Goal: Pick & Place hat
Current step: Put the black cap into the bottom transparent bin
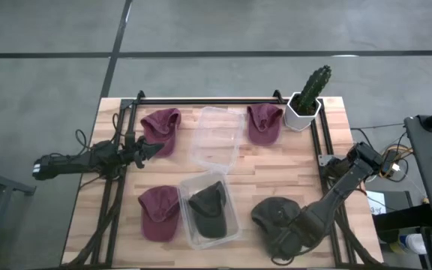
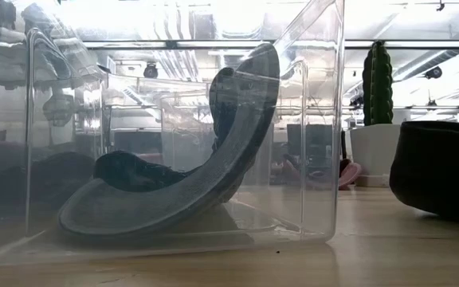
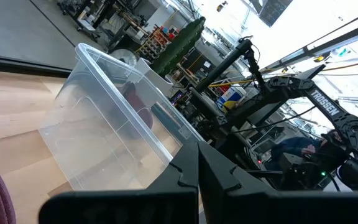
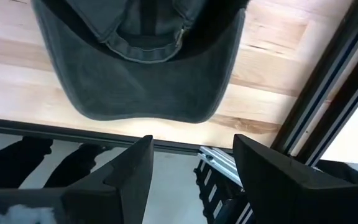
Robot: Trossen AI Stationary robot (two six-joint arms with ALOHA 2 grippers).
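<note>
A dark olive cap (image 1: 274, 217) lies on the table near its near right corner, and its brim (image 4: 148, 81) fills the right wrist view. My right gripper (image 1: 286, 243) (image 4: 191, 165) hangs open by that brim, near the table's near edge, with both fingers clear of the cloth. A second dark cap (image 1: 208, 210) (image 2: 174, 183) leans inside a clear bin (image 1: 229, 223). My left gripper (image 1: 150, 148) (image 3: 197, 171) is shut and waits at the left, next to a maroon cap (image 1: 162, 129).
An empty clear bin (image 1: 217, 137) (image 3: 104, 124) sits at the centre far side. More maroon caps lie at the near left (image 1: 160, 212) and the far right (image 1: 263, 122). A potted cactus (image 1: 308, 97) (image 2: 377, 80) stands in the far right corner. Black frame rails (image 1: 325, 142) run along the table's edges.
</note>
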